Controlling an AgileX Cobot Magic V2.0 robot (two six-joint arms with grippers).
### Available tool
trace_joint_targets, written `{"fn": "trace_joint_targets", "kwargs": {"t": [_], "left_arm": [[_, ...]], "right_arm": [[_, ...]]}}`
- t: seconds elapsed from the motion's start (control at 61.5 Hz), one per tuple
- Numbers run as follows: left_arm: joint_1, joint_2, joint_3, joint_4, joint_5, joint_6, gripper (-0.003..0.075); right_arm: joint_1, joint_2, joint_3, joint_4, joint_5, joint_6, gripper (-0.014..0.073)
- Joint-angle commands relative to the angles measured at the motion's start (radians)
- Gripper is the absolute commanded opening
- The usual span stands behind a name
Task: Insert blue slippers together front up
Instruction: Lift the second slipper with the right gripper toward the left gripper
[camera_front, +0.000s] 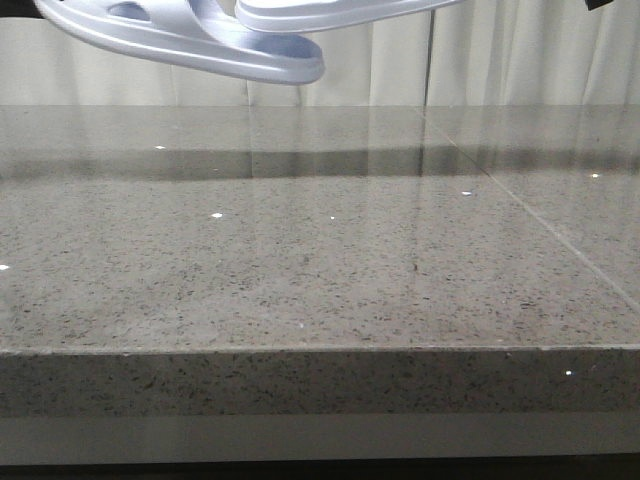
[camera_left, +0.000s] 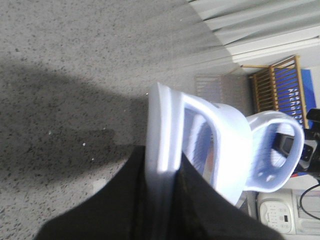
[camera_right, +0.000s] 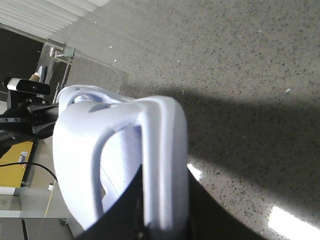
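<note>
Both blue slippers hang in the air above the table, at the top edge of the front view. The left slipper (camera_front: 190, 38) tilts with its toe down to the right, and the right slipper (camera_front: 330, 12) overlaps it from above. My left gripper (camera_left: 162, 200) is shut on the sole edge of the left slipper (camera_left: 165, 130). Beyond it, the right slipper (camera_left: 275, 150) shows its open strap. My right gripper (camera_right: 165, 210) is shut on the sole edge of the right slipper (camera_right: 160, 145). Only the tips of both grippers show in the front view.
The speckled grey stone table (camera_front: 300, 260) lies far below the slippers, its front edge (camera_front: 320, 350) near me. Pale curtains (camera_front: 480, 60) hang behind. Off the table stand a wooden rack (camera_left: 277, 82) and a white device (camera_left: 277, 215).
</note>
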Motion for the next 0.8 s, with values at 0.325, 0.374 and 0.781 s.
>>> {"fn": "trace_joint_targets", "kwargs": {"t": [0.325, 0.374, 0.781], "left_arm": [[-0.081, -0.058, -0.022, -0.156, 0.083, -0.005, -0.0019], [-0.086, -0.058, -0.022, -0.156, 0.083, -0.005, -0.0019], [-0.112, -0.058, -0.022, -0.319, 0.085, -0.005, -0.0019]], "right_arm": [[0.006, -0.061, -0.033, 0.138, 0.017, -0.008, -0.0058], [0.006, -0.061, -0.033, 0.14, 0.017, -0.008, -0.0058], [0.056, -0.044, -0.033, 0.246, 0.005, -0.013, -0.0058]]}}
